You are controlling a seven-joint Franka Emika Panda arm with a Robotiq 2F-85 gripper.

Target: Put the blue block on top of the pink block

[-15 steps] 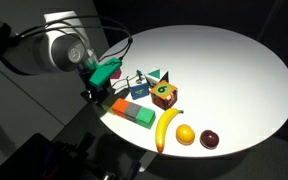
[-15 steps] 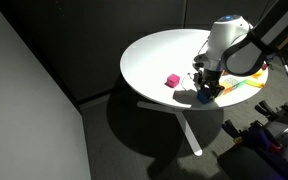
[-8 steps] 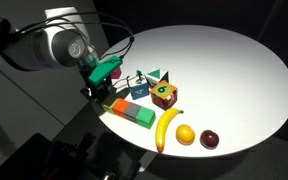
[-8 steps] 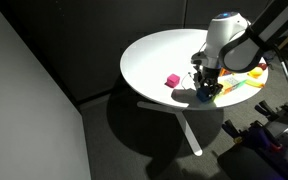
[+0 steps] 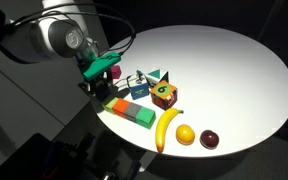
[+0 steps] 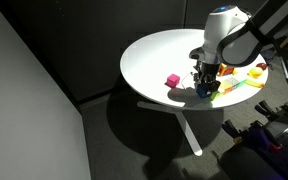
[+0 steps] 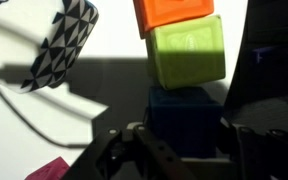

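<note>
Since the arm has crept upward over the last 1 s, the gripper reads as clenched on the blue block, 1 jaw on each side. I judge the block is just clear of the table. Grasp done, lift started; carry and placement remain.

The pink block sits alone on the white top, near the gripper but apart from it.

The wrist view shows the grip itself: the blue block is pinched, with a green block and an orange block just beyond and a patterned block off to the side. An exterior view shows the banana cluster, and the pink block.
</note>
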